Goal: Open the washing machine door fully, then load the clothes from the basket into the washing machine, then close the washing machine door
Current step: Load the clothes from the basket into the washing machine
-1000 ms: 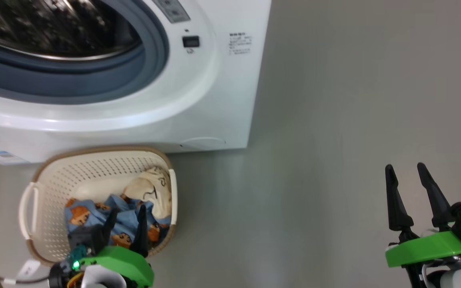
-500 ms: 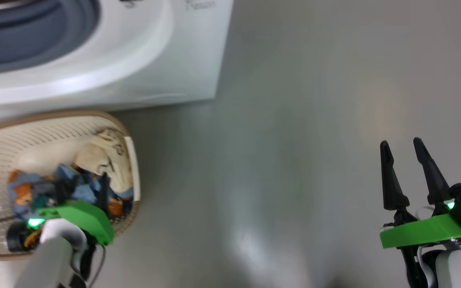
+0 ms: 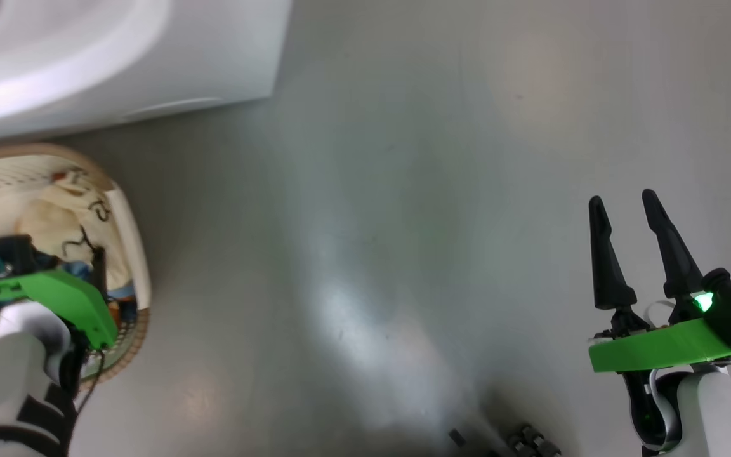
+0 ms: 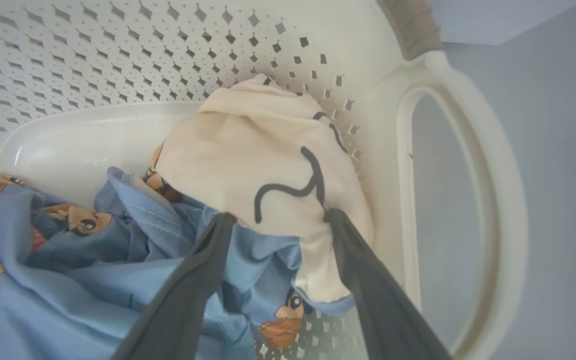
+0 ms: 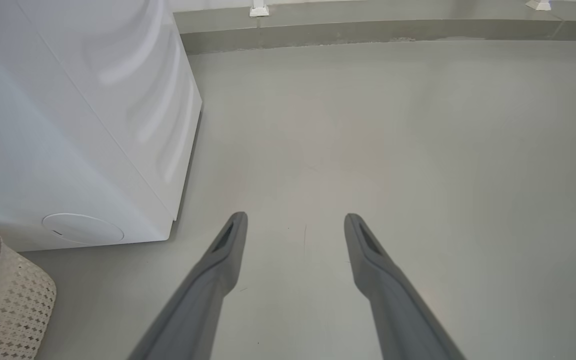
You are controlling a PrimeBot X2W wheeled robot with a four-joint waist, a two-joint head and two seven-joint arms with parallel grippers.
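Note:
In the left wrist view my left gripper is open inside the basket. Its fingertips are still above the clothes: one over the light-blue printed fabric, the other at the edge of the cream garment with the black mark, whose lower fold lies between them. In the head view the basket sits at the left edge, below the white washing machine. My right gripper hovers open over bare floor at the lower right, holding nothing. The washing machine door is almost out of view.
The right wrist view shows the washing machine's side with its round filter cover, a basket corner and grey floor running to a baseboard. Small dark parts lie at the head view's bottom edge.
The head camera has swung right, sliding machine and basket to the picture's left edge. My left gripper has come down toward the basket's clothes. The right gripper stays open.

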